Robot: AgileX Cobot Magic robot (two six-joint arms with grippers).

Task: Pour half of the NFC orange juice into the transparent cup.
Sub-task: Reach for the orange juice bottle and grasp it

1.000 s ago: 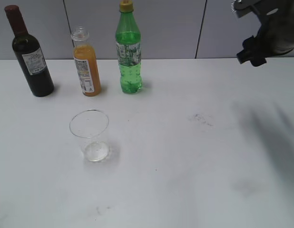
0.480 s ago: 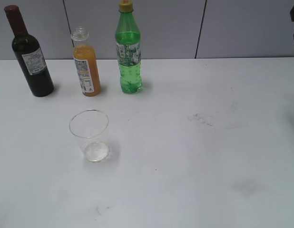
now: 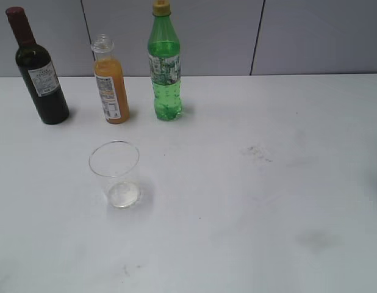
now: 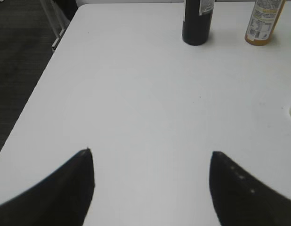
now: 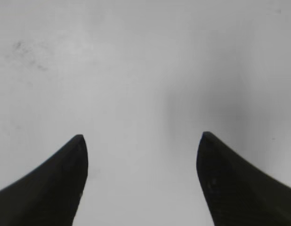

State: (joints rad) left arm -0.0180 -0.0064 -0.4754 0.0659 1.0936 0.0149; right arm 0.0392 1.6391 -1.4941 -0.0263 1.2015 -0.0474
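The NFC orange juice (image 3: 111, 85) is a small clear capless bottle of orange liquid with a white label. It stands upright at the back of the white table, between two taller bottles. Its lower part also shows in the left wrist view (image 4: 263, 23). The transparent cup (image 3: 115, 174) stands upright in front of it, with no liquid in it. My left gripper (image 4: 151, 153) is open and holds nothing, over bare table near the left edge. My right gripper (image 5: 141, 136) is open and holds nothing, over bare table. Neither gripper shows in the exterior view.
A dark wine bottle (image 3: 39, 70) stands left of the juice; its base shows in the left wrist view (image 4: 198, 23). A green soda bottle (image 3: 165, 64) stands to the right of the juice. The white table (image 3: 268, 213) has faint smudges. Its left edge (image 4: 39, 89) drops to dark floor.
The right arm, seen at the upper right of the exterior view a second ago, has moved out of that view to the right. The bottles and the cup have not moved.
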